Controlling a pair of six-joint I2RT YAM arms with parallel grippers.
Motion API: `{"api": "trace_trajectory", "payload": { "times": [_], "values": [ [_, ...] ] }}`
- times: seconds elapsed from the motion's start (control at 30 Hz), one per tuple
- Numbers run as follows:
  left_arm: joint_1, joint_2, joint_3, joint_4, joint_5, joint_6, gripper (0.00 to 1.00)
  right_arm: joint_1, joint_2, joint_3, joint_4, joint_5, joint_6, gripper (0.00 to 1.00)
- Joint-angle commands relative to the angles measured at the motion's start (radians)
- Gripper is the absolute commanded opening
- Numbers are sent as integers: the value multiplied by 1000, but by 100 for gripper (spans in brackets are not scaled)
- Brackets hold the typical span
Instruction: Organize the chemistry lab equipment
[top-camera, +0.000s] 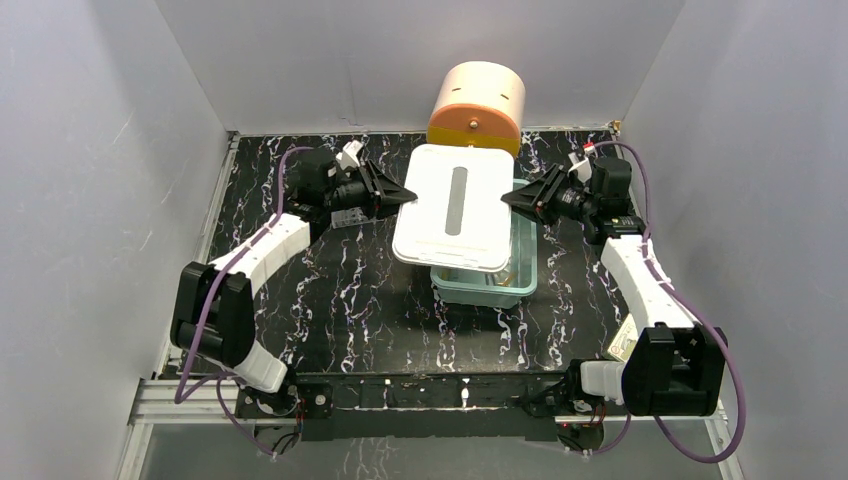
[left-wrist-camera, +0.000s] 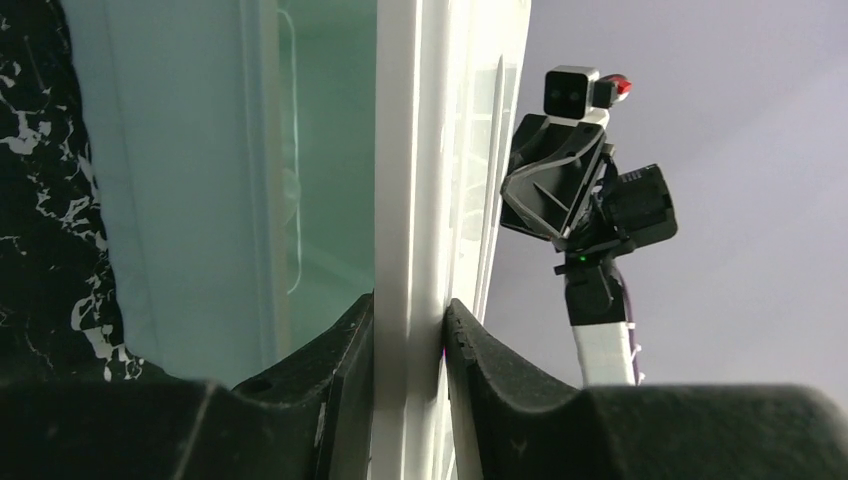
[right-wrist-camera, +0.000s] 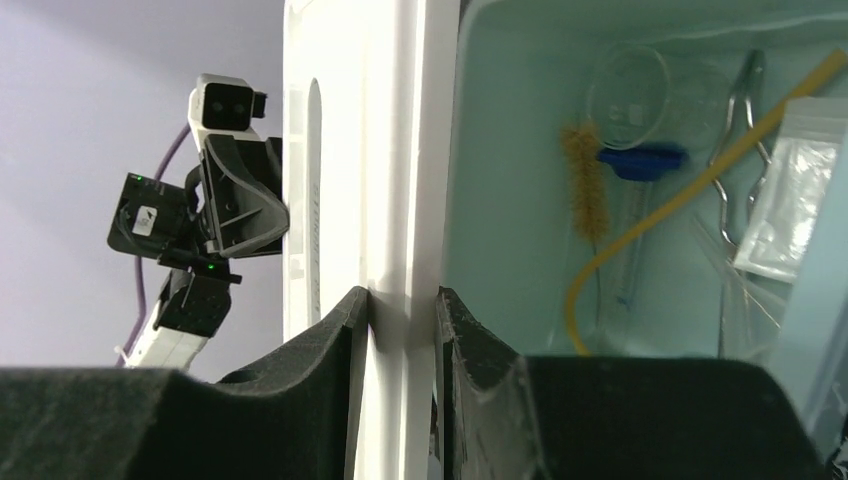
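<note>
Both grippers hold a white rectangular lid (top-camera: 455, 205) above a pale green bin (top-camera: 500, 285). My left gripper (top-camera: 408, 193) is shut on the lid's left edge (left-wrist-camera: 408, 250). My right gripper (top-camera: 508, 199) is shut on its right edge (right-wrist-camera: 405, 200). In the right wrist view the bin's inside (right-wrist-camera: 520, 150) holds a clear funnel (right-wrist-camera: 632, 90), a blue-capped tube (right-wrist-camera: 640, 163), a brush (right-wrist-camera: 587, 180), tan rubber tubing (right-wrist-camera: 690, 190), metal tongs (right-wrist-camera: 745, 120) and a small clear bag (right-wrist-camera: 790, 195). The tube rack is out of view.
A cream-and-orange round drawer unit (top-camera: 477, 105) stands at the back behind the lid. A small flat item (top-camera: 345, 217) lies under the left arm's wrist. A card box (top-camera: 622, 346) sits by the right arm's base. Grey walls enclose the black marbled table (top-camera: 330, 300).
</note>
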Motion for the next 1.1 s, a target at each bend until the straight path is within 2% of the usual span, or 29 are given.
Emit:
{"api": "trace_trajectory", "payload": {
  "times": [0.0,0.27,0.33,0.5,0.93,1.07],
  "values": [
    [-26,-10,18,-55,10,73,25,-18,-41,53,-105,15,-118,14],
    [-113,39,29,-64,-30,120,25,-46,-56,81,-231,70,-250,14],
    [-122,46,33,-83,-52,139,25,-86,-56,87,-265,84,-289,14],
    [-141,68,60,-127,-78,189,29,-124,-44,94,-312,111,-364,15],
    [-173,139,171,-252,-118,281,29,-127,-32,98,-312,169,-406,15],
    [-173,150,200,-334,-136,322,33,-127,-25,101,-320,182,-418,16]
  ]
}}
